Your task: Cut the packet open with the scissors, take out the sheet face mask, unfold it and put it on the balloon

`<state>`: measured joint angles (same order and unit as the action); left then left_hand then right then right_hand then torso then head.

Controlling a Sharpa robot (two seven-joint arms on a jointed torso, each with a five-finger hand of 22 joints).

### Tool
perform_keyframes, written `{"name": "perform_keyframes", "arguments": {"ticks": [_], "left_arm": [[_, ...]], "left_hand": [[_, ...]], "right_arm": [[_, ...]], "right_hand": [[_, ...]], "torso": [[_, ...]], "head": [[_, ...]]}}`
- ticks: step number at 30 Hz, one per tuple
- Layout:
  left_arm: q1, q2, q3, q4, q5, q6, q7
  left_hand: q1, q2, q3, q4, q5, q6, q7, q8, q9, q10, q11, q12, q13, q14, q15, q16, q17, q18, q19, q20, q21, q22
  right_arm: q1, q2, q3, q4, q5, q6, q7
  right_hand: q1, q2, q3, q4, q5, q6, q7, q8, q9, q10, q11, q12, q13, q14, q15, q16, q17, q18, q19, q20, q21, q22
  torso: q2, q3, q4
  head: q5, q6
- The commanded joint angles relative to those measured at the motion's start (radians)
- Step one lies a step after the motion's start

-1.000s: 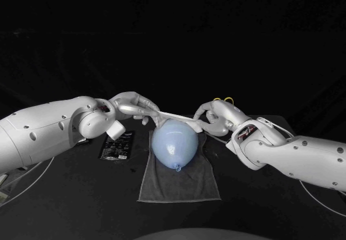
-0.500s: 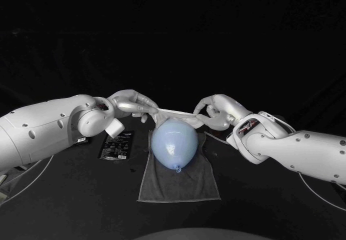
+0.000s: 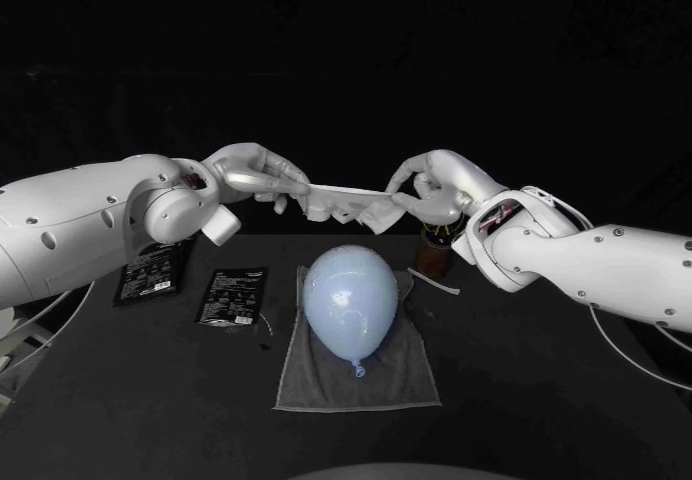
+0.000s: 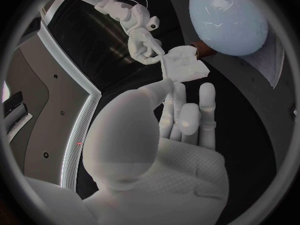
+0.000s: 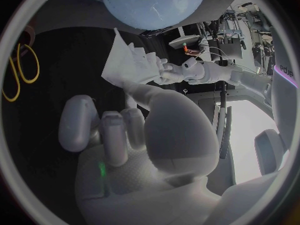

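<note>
A pale blue balloon [image 3: 349,298] lies on a grey towel [image 3: 325,380] in the middle of the table. Above its far end hangs the white sheet mask [image 3: 351,200], partly unfolded and stretched between both hands. My left hand [image 3: 257,178] pinches its left end and my right hand [image 3: 433,188] pinches its right end. In the left wrist view my fingers [image 4: 181,115] reach to the mask [image 4: 183,65], with the balloon [image 4: 228,17] beyond. The right wrist view shows the mask [image 5: 128,62], the balloon [image 5: 153,2] and the scissors' yellow handles [image 5: 19,67].
A black packet [image 3: 231,294] lies left of the towel, and a second black packet [image 3: 152,272] lies further left. A brown holder [image 3: 431,257] stands behind the balloon's right side, under my right hand. A thin white strip [image 3: 440,282] lies beside it.
Both hands have risen with the mask, from just over the balloon's far end to well above it. The mask still hangs stretched between them.
</note>
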<state>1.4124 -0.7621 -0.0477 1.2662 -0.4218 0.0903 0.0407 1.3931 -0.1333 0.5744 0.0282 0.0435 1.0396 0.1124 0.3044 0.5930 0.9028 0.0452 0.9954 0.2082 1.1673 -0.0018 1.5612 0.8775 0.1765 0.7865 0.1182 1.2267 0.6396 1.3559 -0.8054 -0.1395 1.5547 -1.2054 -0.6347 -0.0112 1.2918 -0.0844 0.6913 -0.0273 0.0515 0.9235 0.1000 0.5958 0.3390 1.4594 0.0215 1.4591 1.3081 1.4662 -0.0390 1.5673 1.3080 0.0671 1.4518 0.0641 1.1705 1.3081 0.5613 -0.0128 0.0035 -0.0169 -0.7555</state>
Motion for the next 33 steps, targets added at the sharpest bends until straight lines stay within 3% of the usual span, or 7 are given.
{"name": "perform_keyframes", "arguments": {"ticks": [1, 6, 13, 33], "left_arm": [[0.021, 0.004, 0.001, -0.013, -0.084, 0.004, 0.015], [0.041, 0.013, 0.001, -0.032, -0.11, 0.014, 0.012], [0.05, 0.024, 0.001, -0.052, -0.12, 0.034, 0.004], [0.053, 0.038, 0.0, -0.063, -0.141, 0.043, -0.005]], "left_hand": [[-0.012, 0.003, -0.011, 0.002, 0.004, 0.004, -0.006, 0.006, 0.023, 0.008, -0.004, 0.007, 0.002, 0.013, -0.002, 0.002, 0.014, 0.007, 0.008, 0.0, -0.007, -0.002], [-0.013, 0.003, -0.018, 0.006, 0.004, 0.008, -0.011, 0.007, 0.022, 0.016, -0.008, 0.008, 0.003, 0.028, -0.006, 0.003, 0.032, 0.008, 0.014, -0.001, -0.008, -0.004], [-0.021, 0.002, -0.028, 0.016, 0.004, 0.013, -0.018, 0.005, 0.019, 0.024, -0.011, 0.008, 0.002, 0.038, -0.01, 0.004, 0.041, 0.007, 0.025, -0.003, -0.009, -0.002], [-0.025, 0.003, -0.039, 0.029, 0.004, 0.015, -0.026, 0.003, 0.016, 0.029, -0.016, 0.007, 0.002, 0.044, -0.014, 0.004, 0.045, 0.005, 0.036, -0.005, -0.011, -0.001]], "right_arm": [[0.021, 0.004, 0.002, -0.015, 0.038, 0.053, 0.002], [0.053, 0.014, 0.002, -0.033, 0.042, 0.105, -0.01], [0.08, 0.029, 0.002, -0.057, 0.025, 0.145, -0.024], [0.09, 0.052, 0.002, -0.086, -0.007, 0.184, -0.037]], "right_hand": [[-0.011, -0.004, -0.007, 0.002, -0.003, 0.006, -0.004, 0.005, 0.003, 0.033, -0.003, 0.001, 0.168, 0.105, -0.007, 0.003, 0.263, 0.005, 0.003, -0.005, 0.001, 0.167], [-0.012, -0.004, -0.008, 0.001, -0.003, 0.006, -0.005, 0.006, 0.004, 0.032, -0.003, 0.0, 0.167, 0.105, -0.007, 0.003, 0.263, 0.005, 0.002, -0.005, -0.001, 0.167], [-0.012, -0.004, -0.009, 0.001, -0.003, 0.006, -0.005, 0.007, 0.004, 0.032, -0.004, 0.0, 0.167, 0.105, -0.007, 0.003, 0.263, 0.005, 0.003, -0.005, 0.0, 0.167], [-0.012, -0.004, -0.01, 0.001, -0.003, 0.006, -0.006, 0.008, 0.005, 0.031, -0.004, -0.001, 0.166, 0.105, -0.007, 0.003, 0.263, 0.005, 0.003, -0.005, 0.0, 0.167]], "torso": [[-0.001, -0.0002, -0.0004], [0.0, -0.0001, -0.0011], [0.002, -0.0002, -0.0012], [0.001, 0.0011, -0.001]], "head": [[0.002, 0.008], [0.002, 0.016], [0.003, 0.025], [0.008, 0.023]]}}
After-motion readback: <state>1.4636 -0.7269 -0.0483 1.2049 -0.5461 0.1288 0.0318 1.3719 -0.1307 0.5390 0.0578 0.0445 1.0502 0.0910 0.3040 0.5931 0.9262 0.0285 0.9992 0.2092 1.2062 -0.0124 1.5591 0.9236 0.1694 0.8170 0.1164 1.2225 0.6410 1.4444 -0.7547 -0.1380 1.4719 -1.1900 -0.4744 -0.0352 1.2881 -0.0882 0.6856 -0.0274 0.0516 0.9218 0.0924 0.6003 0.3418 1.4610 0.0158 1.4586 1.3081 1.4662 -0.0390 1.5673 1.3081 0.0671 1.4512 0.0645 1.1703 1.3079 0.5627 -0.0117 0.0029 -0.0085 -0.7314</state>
